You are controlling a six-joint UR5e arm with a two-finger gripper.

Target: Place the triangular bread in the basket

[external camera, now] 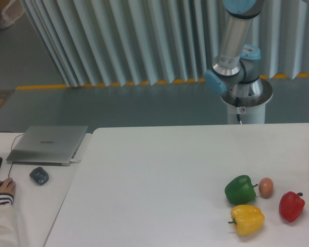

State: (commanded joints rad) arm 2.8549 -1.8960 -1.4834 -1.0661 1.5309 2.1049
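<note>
**A:** So where's the triangular bread? It isn't anywhere in this shot, and neither is the basket. Either they're out of frame or something's hiding them, no way to tell which.

**B:** Yeah, same read. The white worktop point(159, 170) only carries four things, clustered at the right front: a green bell pepper point(240, 189), a small brown egg point(265, 187) just beside it, a yellow bell pepper point(247, 219) in front, and a red bell pepper point(291, 206) off to the right. None of those is the target.

**A:** And the claw?

**B:** Not visible at all. Only the robot arm point(232, 46) shows, its base and lower joints behind the worktop's far edge, with the rest running up out of the top of the frame. So whether the claw is open, shut or carrying anything can't be said.

**A:** Which step then?

**B:** Best guess, it's either before the reach or the action is happening off camera. The next move calls for finding the bread first, then keeping clear of the peppers on the way.

**A:** Left side?

**B:** Closed silver laptop point(47, 144), a dark mouse point(39, 175), and someone's hand point(2, 187) resting at the edge.
</note>
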